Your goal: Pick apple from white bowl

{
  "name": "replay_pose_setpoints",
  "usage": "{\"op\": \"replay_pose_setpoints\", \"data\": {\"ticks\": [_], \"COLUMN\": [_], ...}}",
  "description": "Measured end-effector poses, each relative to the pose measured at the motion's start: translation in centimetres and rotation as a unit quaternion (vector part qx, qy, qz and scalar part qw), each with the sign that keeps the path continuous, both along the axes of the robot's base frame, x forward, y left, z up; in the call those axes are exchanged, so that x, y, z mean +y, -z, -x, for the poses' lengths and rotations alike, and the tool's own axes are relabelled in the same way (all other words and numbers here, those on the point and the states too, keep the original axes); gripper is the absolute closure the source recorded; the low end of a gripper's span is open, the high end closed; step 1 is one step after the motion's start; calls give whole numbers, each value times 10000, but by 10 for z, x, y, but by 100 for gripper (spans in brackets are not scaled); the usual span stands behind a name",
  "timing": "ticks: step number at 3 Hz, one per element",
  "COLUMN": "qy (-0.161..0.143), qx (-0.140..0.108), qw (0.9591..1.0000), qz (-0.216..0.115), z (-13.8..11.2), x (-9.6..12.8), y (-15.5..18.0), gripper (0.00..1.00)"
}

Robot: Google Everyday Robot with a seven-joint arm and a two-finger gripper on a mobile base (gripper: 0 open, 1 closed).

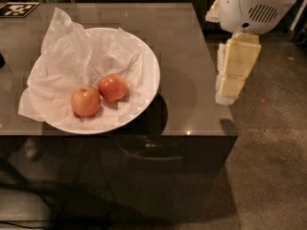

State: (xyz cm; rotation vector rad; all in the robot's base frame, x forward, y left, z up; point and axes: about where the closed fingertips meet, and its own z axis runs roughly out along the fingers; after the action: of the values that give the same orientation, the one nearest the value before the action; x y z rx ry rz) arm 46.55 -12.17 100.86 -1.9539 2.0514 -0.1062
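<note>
The white bowl [152, 75] stands on the left half of the grey table [187, 47], lined with crumpled white tissue paper [72, 56]. Two apples lie in it, touching each other. The deeper red apple [113, 87] is on the right. A paler orange apple with a stem dimple [86, 101] is to its left. My gripper [229, 87] hangs pointing down over the table's right edge, well to the right of the bowl and holding nothing. Its white wrist housing [254, 6] is above it.
A black-and-white marker tag [18, 8] lies on the table's far left corner. A dark object [1, 60] shows at the left edge. The table's front edge runs just below the bowl. Speckled floor [273, 152] lies to the right.
</note>
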Motion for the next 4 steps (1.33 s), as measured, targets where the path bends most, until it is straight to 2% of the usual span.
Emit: {"op": "replay_pose_setpoints", "data": {"ticks": [1, 2, 3, 4], "qy": [-15, -214, -706, -1263], "qx": [-97, -183, -174, -114], "qw": [9999, 9992, 9959, 9891], "qz": [-49, -269, -542, -754], "z": [-3, -10, -2, 10], "x": [3, 9, 59, 117], "y": [-2, -9, -31, -42], "gripper": [0, 0, 0, 0]}}
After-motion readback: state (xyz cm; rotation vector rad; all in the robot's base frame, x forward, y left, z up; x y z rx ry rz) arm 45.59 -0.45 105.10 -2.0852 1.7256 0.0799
